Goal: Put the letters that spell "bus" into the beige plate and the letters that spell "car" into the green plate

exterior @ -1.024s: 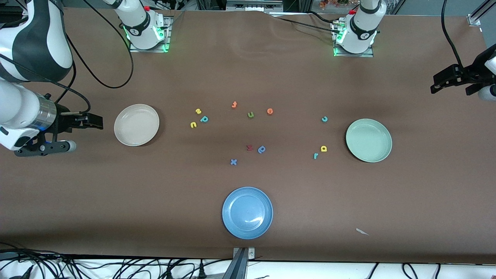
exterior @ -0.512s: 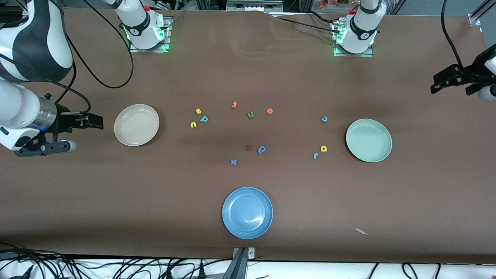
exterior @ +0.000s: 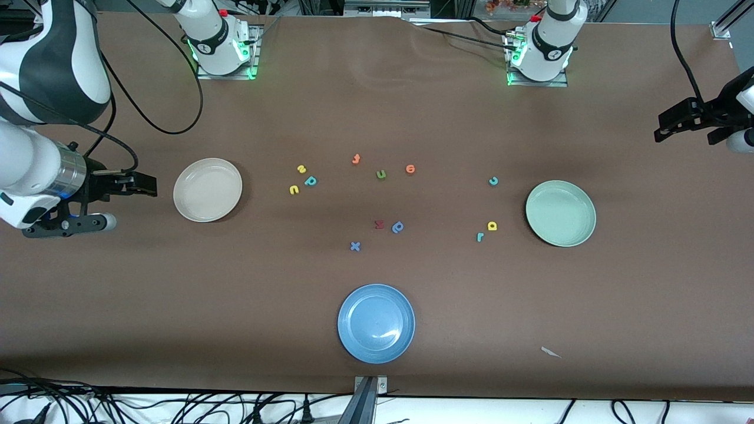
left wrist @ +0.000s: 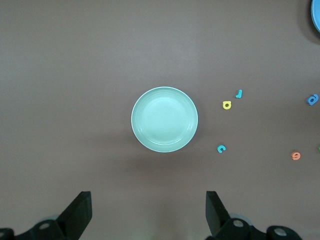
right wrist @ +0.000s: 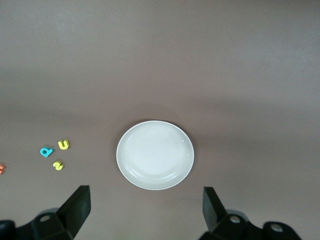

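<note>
Three plates sit on the brown surface (exterior: 412,106). The beige plate (exterior: 207,189) lies toward the right arm's end, the green plate (exterior: 560,213) toward the left arm's end, and a blue plate (exterior: 376,323) sits between them, nearest the front camera. All three hold nothing.

Beside the beige plate, toward the middle of the surface, three letters cluster: a yellow s (exterior: 301,169), a teal b (exterior: 310,181) and a yellow u (exterior: 294,189). The s lies farthest from the front camera, the u nearest, all close together but apart.

Beside the green plate, also toward the middle, lie a teal c (exterior: 493,181), a yellow a (exterior: 492,225) and a teal r (exterior: 480,237). The a and r are just beside each other; the c lies farther from the front camera.

Between the two groups are an orange t (exterior: 356,159), an olive u (exterior: 381,174), an orange round letter (exterior: 410,169), a dark red letter (exterior: 380,224), a blue b-shaped letter (exterior: 398,227) and a blue x (exterior: 354,246).

Both arms wait at the ends. The right gripper (exterior: 138,184) hangs over bare surface just beside the beige plate, spread wide and holding nothing. The left gripper (exterior: 668,126) hangs over the surface's edge, well apart from the green plate, likewise spread wide and holding nothing.
</note>
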